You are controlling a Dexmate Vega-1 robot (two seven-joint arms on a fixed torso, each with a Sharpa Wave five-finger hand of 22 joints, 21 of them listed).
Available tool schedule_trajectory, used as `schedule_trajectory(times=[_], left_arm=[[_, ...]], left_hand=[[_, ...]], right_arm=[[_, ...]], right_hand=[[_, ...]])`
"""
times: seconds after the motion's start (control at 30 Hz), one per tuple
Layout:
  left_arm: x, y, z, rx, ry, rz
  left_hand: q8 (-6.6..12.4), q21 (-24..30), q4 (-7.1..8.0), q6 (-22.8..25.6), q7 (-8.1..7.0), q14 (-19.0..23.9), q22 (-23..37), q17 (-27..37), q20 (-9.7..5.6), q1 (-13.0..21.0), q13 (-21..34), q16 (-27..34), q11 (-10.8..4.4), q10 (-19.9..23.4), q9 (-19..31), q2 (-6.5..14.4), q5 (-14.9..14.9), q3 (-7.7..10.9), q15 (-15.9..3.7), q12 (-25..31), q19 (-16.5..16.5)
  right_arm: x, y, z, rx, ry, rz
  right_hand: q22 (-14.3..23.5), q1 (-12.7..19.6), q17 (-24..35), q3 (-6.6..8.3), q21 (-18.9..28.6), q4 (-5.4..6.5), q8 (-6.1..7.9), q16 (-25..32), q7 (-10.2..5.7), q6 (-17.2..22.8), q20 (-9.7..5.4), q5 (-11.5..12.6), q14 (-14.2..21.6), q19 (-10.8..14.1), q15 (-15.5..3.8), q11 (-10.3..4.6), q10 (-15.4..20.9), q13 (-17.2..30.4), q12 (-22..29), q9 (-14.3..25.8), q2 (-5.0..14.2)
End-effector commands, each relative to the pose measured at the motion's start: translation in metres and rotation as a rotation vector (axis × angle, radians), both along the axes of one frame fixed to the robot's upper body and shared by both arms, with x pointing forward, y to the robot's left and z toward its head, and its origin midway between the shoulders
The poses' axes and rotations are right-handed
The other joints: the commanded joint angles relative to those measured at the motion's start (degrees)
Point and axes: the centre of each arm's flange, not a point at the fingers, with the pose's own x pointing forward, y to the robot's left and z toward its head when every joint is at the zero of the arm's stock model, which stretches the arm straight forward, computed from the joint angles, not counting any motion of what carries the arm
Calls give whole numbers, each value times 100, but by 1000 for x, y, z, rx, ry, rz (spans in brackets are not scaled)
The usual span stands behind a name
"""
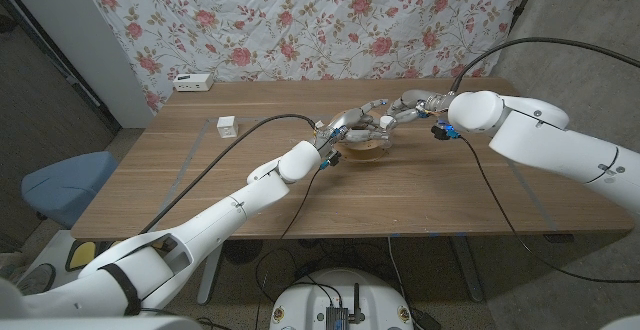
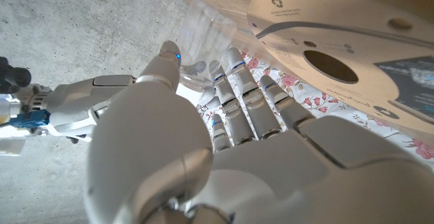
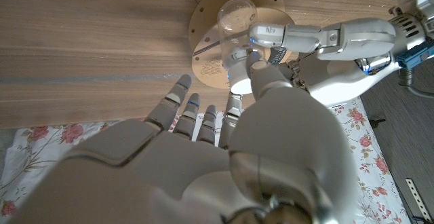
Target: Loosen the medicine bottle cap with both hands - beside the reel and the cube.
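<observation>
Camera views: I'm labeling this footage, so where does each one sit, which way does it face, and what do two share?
Head view: on the robot's head, looking down at the wooden table; both arms meet at the medicine bottle.
Left wrist view: behind the left hand, facing the clear bottle and reel.
Right wrist view: behind the right hand, facing the bottle on the reel.
Shared: both wrist views show the bottle and reel.

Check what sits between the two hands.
The clear medicine bottle: the left hand grips it and the right hand reaches up beside it, in front of the reel. The right wrist view shows it best.
</observation>
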Motion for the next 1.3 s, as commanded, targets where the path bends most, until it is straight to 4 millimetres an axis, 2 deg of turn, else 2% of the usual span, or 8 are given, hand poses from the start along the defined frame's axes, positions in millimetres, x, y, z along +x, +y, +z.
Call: schedule_trajectory(times=[0.03, 0.43, 0.63, 0.8, 0.97, 1.3], left_arm=[[0, 0, -1, -1, 3, -1], [-1, 0, -2, -1, 3, 0], [-2, 0, -2, -2, 2, 0], [-2, -1, -3, -2, 2, -1], [-2, -1, -3, -1, 0, -3], [-2, -3, -2, 4, 0, -6]], left_hand=[[6, -2, 3, 27, -7, 21, 13, 10, -427, -29, 13, 16, -149, 195, 10, 56, 39, 32, -449, 24, -34], [2, -3, 9, 25, -7, 37, 13, 13, -417, -46, 14, 22, -133, 207, 10, 71, 39, 45, -445, 28, -40], [3, -3, 7, 31, -3, 38, 13, 13, -416, -52, 15, 21, -142, 211, 10, 69, 38, 49, -443, 29, -39], [4, -2, 4, 34, -3, 34, 13, 12, -417, -55, 15, 19, -141, 210, 10, 66, 38, 53, -445, 28, -37], [3, -1, 0, 35, 0, 41, 13, 14, -415, -52, 15, 22, -152, 222, 10, 71, 39, 60, -458, 32, -37], [0, -3, -5, 30, -1, 47, 13, 14, -416, -54, 16, 23, -152, 213, 10, 72, 39, 68, -454, 27, -41]], right_arm=[[0, -2, 0, 23, 14, 25], [-2, -4, -2, 38, 16, 40], [-3, -5, -2, 44, 16, 49], [-4, -5, -2, 52, 13, 53], [-5, -6, -2, 58, 10, 54], [-7, -9, -1, 63, 14, 64]], right_hand=[[13, 176, 45, 158, -11, 33, -44, 6, -11, -25, -37, 65, -73, -48, -13, -92, 0, 9, -17, 4, 49], [16, 334, 87, 329, -3, 77, -54, 32, -34, 64, -51, 102, -101, -98, -38, -163, 2, 8, -2, -11, 45], [16, 393, 103, 380, 10, 89, -138, 48, -39, -87, -44, 109, -106, -99, -25, -158, -46, 7, -13, -19, 4], [15, 393, 108, 372, 17, 101, -185, 49, -37, -178, -33, 101, -124, -98, -12, -130, -64, 6, -15, -24, -37], [14, 361, 113, 336, 20, 129, -212, 55, -40, -231, -19, 85, -132, -107, -5, -20, -93, 5, -19, -29, -78], [13, 266, 118, 253, 21, 185, -262, 54, -15, -354, 27, 54, -169, -126, 72, 89, -120, 6, -18, -35, -122]])
